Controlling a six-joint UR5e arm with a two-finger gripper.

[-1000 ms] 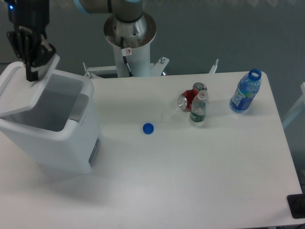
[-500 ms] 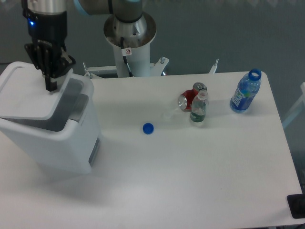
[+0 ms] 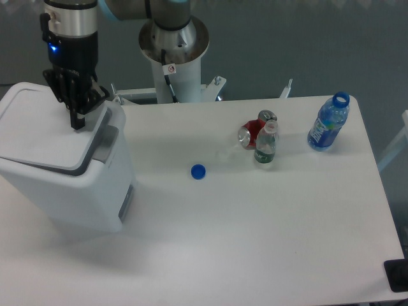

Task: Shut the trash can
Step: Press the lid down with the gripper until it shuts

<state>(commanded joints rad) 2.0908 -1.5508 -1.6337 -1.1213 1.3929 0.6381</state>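
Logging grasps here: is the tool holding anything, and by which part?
Nothing looks held. The tool points down onto the lid of the trash can, near its right edge, pressing rather than gripping.

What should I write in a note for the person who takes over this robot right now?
Tool: pressing down on the bin lid near its right edge; jaws shut.
Trash can: at the left end of the table.
Done: lid is nearly flat, a dark gap remains along the front.
Left: push the lid fully shut, then lift the tool away.
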